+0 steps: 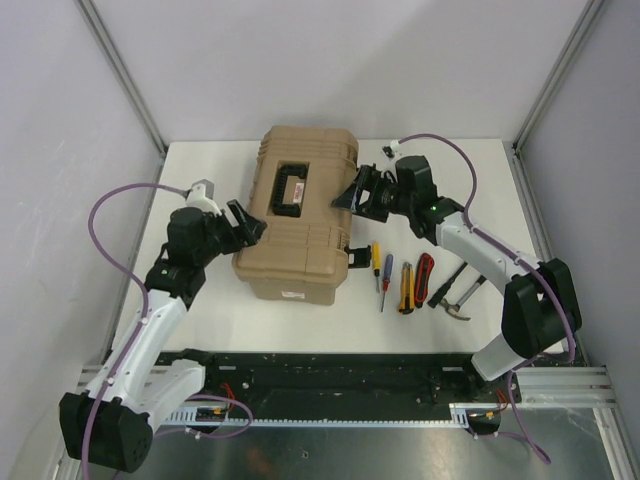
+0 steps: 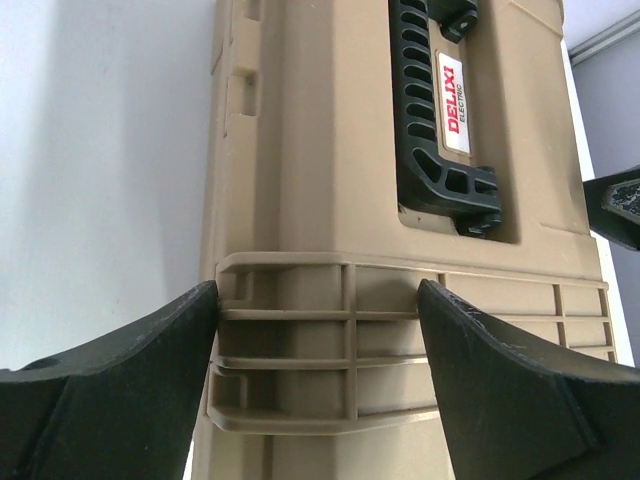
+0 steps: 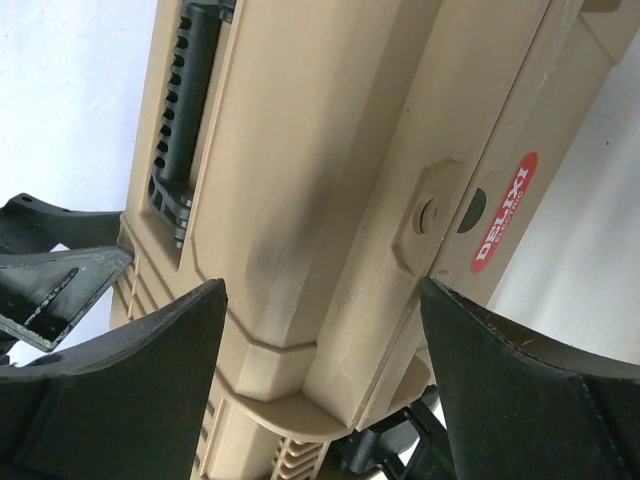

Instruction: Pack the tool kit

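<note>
Left fingers (image 2: 110,400) and right fingers (image 3: 110,400) — both open — angled inward, flanking the case (image 1: 300,245).

Our right pincer (image 3: 322,300) straddling a tan case (image 3: 300,150).
We see both dark fingers (image 3: 120,390) spread wide, one each side of the case's corner; a black handle (image 3: 185,110) sits recessed in its lid, a red oval label (image 3: 503,212) on its side, white surface (image 3: 60,90) behind.

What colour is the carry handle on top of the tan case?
The handle is black, beside a red-and-white label; clearest in the left wrist view.
</note>
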Available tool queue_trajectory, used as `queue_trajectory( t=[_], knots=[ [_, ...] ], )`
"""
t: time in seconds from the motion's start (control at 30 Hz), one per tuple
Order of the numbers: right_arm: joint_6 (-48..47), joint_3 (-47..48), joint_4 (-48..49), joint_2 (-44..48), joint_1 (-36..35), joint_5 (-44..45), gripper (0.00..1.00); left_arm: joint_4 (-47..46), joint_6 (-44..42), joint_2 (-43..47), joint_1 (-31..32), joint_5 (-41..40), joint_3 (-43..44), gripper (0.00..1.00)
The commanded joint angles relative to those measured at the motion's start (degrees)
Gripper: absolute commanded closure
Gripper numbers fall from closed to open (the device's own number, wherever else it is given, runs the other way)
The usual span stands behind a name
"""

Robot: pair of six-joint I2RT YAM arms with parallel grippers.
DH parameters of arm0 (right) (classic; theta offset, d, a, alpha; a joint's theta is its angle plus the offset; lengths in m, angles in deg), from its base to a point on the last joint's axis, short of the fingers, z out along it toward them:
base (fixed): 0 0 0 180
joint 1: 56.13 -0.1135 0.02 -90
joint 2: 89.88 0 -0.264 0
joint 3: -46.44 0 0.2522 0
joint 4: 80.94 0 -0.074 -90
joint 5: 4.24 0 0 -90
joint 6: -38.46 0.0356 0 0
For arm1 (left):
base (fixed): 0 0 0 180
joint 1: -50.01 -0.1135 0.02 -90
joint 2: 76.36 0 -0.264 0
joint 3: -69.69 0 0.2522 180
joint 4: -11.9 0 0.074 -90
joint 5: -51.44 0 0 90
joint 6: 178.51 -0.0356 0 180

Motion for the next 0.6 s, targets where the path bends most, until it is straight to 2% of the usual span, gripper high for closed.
queue_trajectory(
  t=[0.0, 0.3, 0.57],
  knots=[
    [-0.7, 0.5, -0.8, 2.7, -0.9, -0.7, 0.18, 0.0, 2.2, -0.3, 3.1, 9.2, -1.5, 0.16],
    [1.4, 0.6, 2.4, 2.2, -0.8, -4.8, 0.19, -0.1, 1.8, -0.5, 3.3, 10.5, -1.5, 0.15],
    [6.3, 0.8, 13.1, 2.9, -1.5, -11.3, 0.19, -2.1, 1.4, -2.1, 6.7, 10.8, -0.8, 0.15]
  ],
)
